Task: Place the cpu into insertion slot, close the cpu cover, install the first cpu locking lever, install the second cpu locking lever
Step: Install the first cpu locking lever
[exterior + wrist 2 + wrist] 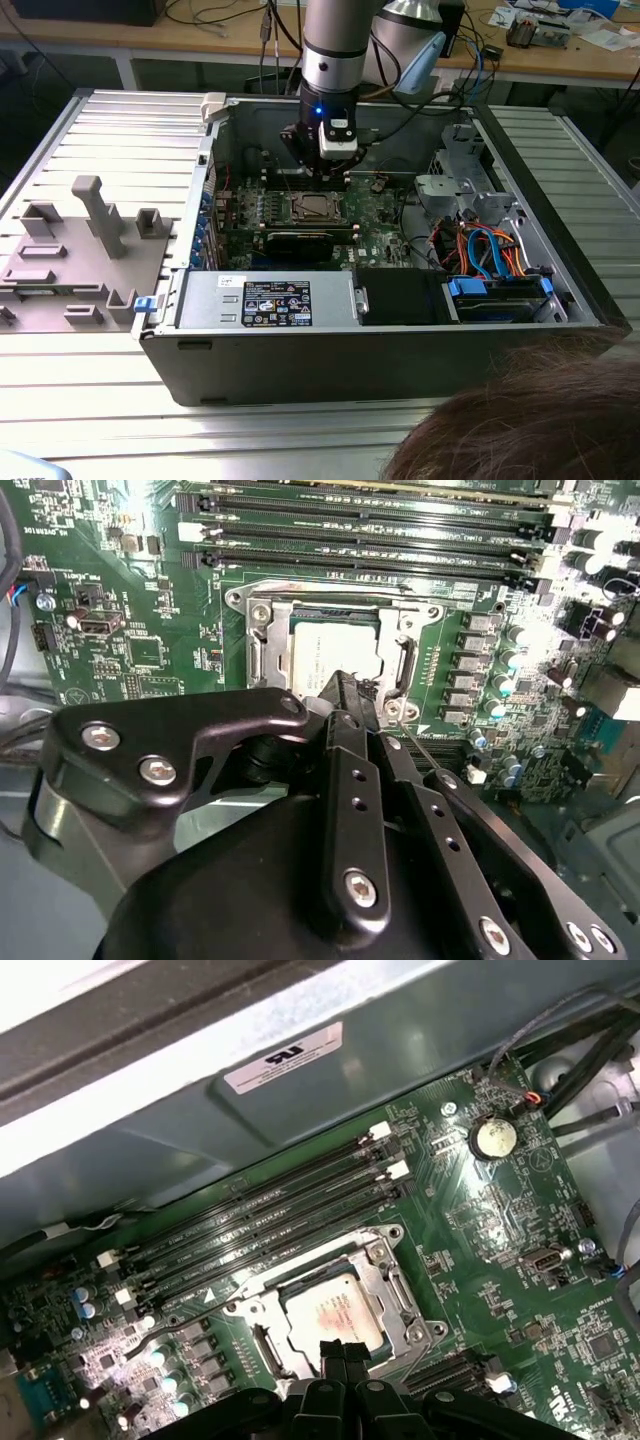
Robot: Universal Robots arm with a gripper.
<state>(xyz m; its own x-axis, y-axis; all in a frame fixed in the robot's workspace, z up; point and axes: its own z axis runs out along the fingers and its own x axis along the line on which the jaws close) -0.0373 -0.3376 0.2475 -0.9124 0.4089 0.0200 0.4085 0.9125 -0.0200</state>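
Observation:
The cpu (pixel 322 655) (pixel 333 1312) lies flat in the insertion slot on the green motherboard, its silvery-tan top showing through the square window of the cpu cover (pixel 412 630) (pixel 398 1282). The cover lies down over it. My gripper (pixel 350 692) (pixel 340 1348) is shut, with the fingertips pressed together at the socket's edge, low over the cover frame. A thin metal locking lever (pixel 425 748) runs along the socket right beside the fingertips. Another thin lever (pixel 175 1327) lies out along the other side. In the exterior view the gripper (pixel 334 172) hangs just behind the socket (pixel 315 208).
Black memory slots (pixel 370 530) (pixel 260 1222) run along one side of the socket. A black card (pixel 300 242), the power supply (pixel 270 300) and a drive bay with coloured cables (pixel 490 255) fill the open case. A grey fixture (pixel 90 240) stands at the exterior view's left; a person's hair (pixel 530 420) is in front.

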